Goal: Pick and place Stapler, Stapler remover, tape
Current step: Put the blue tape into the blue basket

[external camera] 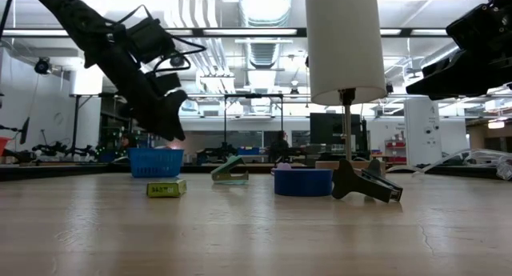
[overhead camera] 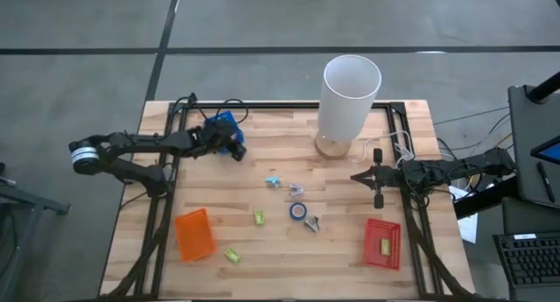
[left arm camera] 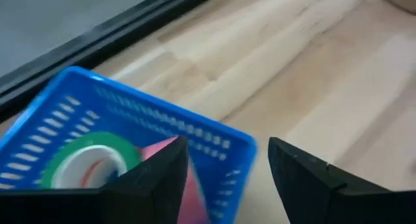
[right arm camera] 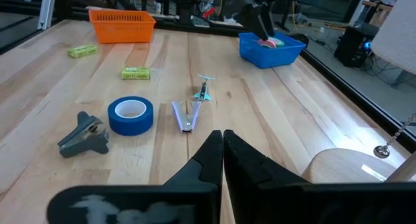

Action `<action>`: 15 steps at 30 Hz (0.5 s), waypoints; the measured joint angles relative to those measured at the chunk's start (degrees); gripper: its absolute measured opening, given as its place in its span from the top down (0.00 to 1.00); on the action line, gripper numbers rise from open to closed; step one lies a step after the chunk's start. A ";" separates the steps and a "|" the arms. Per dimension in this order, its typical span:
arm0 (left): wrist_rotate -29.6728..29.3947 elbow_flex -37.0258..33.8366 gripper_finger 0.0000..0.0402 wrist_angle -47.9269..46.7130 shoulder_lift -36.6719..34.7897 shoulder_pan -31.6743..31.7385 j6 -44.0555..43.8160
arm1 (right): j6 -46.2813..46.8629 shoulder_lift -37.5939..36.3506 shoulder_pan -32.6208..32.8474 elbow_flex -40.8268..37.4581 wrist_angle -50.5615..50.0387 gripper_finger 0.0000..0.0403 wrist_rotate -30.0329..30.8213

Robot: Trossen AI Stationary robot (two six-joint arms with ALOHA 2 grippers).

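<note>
Green and pink tape rolls lie in the blue basket [overhead camera: 229,127], upper left of the high view.
The left gripper [left arm camera: 227,175] hangs partly open over it, holding nothing; the blue tape roll [overhead camera: 298,212], stapler remover [right arm camera: 84,134] and lamp [overhead camera: 348,101] sit mid-tabletop [overhead camera: 262,267]; the right gripper [right arm camera: 223,143] is closed, empty.

Both arms low over the desk, left reaching inward, right waiting.

Left arm stretched from the left edge toward the far-left part of the desk, wrist angled down; left tool [overhead camera: 234,147] hangs with its two dark fingers [left arm camera: 153,178] spread apart, nothing between them. Right arm extended from the right edge, level; right tool [overhead camera: 354,177] points inward, fingers [right arm camera: 209,160] pressed together, holding nothing.
</note>
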 joint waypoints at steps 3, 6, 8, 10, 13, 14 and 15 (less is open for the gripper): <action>2.21 0.00 0.46 0.79 -0.15 -1.08 -0.08 | 0.00 0.00 -0.01 0.00 0.00 0.98 0.00; 2.56 0.02 0.46 2.47 -0.88 -2.61 -0.72 | 0.00 0.00 0.00 0.00 0.00 0.98 0.00; 3.04 0.02 0.46 4.46 -1.79 -4.03 -0.96 | 0.00 0.00 0.00 0.00 -0.01 0.98 0.00; 3.12 0.04 0.46 6.35 -2.95 -5.83 -1.14 | 0.00 0.00 -0.02 0.00 0.00 0.98 0.00; 3.10 0.09 0.46 9.20 -4.77 -9.01 -1.56 | 0.00 0.00 -0.02 0.00 0.00 0.98 0.00; 3.12 0.09 0.46 10.38 -5.27 -10.45 -1.85 | 0.00 0.00 0.00 0.00 -0.02 0.98 0.00; 3.16 0.09 0.46 11.66 -5.65 -11.83 -2.16 | 0.00 0.00 0.00 0.00 -0.02 0.98 0.00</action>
